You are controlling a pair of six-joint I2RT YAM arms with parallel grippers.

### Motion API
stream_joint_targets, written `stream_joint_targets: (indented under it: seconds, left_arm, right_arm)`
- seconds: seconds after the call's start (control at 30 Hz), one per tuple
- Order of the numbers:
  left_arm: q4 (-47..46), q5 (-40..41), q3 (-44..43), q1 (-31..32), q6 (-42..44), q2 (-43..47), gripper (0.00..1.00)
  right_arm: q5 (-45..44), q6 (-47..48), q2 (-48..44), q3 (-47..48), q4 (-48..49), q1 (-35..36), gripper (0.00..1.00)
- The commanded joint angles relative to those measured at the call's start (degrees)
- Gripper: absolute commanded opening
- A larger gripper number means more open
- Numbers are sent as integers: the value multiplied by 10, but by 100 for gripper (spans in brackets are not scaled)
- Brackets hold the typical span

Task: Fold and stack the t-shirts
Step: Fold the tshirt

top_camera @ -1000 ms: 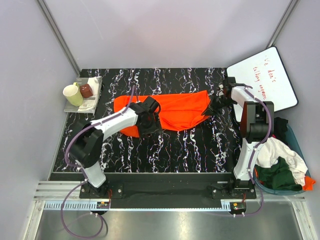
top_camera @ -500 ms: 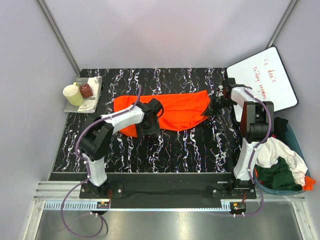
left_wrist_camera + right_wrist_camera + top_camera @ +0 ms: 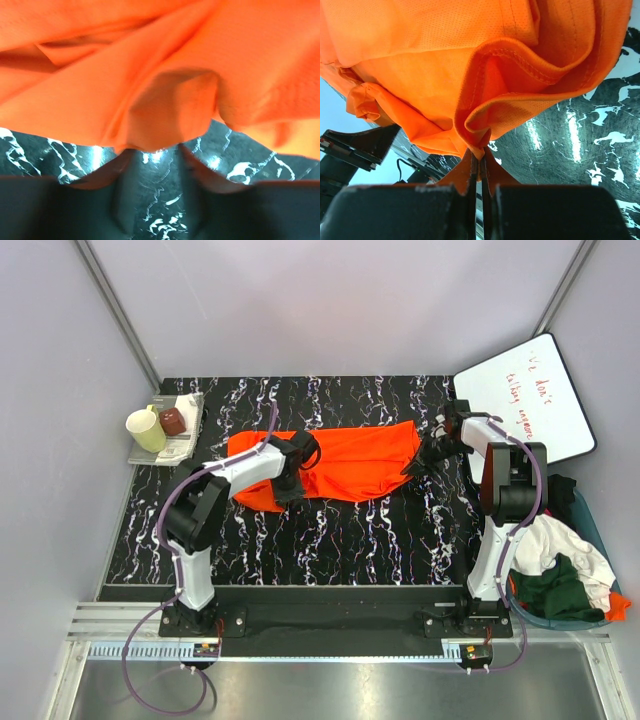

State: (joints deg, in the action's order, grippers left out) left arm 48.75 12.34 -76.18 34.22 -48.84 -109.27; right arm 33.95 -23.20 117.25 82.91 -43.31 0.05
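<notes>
Top view: your orange t-shirt (image 3: 350,462) lies spread mid-bench (image 3: 340,540), with the left tool (image 3: 285,492) at its near edge and the right tool (image 3: 412,468) at its right corner.
Left wrist: fingers (image 3: 112,175) parted, hem between them.
Right wrist: fingers (image 3: 465,176) pinched onto a fold.

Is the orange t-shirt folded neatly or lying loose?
Loose: the orange t-shirt lies stretched along the table in wrinkled layers, one edge pinched in the right gripper.

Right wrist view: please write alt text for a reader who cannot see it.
The right gripper has its fingers shut on a hemmed fold of the orange t-shirt, which fills the upper part of the view. The black marbled table shows at the lower right.
</notes>
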Motion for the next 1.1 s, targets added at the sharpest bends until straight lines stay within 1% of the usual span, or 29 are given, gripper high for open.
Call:
stream_joint_targets:
  seconds: [0.0,0.03,0.07,0.4,0.47,0.87,1.0,1.07]
  left_arm:
    - [0,27,-27,-10,11,-12,17]
    - [1,30,-27,-12,12,-11,10]
    - [1,32,-27,-14,13,-10,0]
    - [6,66,-22,-27,27,62,0]
    - [12,85,-22,-34,31,70,0]
    - [15,102,-12,-108,53,111,0]
    - [13,103,-32,-135,64,124,0]
    - [12,104,-57,-145,77,122,0]
  right_arm:
    - [16,2,-26,-1,6,3,0]
    - [17,2,-26,-2,7,2,0]
    - [18,2,-26,-2,6,4,0]
    - [19,1,-29,-8,6,3,0]
    - [20,0,-28,-7,6,3,0]
    - [22,0,-28,-7,6,3,0]
    - [18,1,-30,-4,8,2,0]
    - [16,1,-29,4,8,3,0]
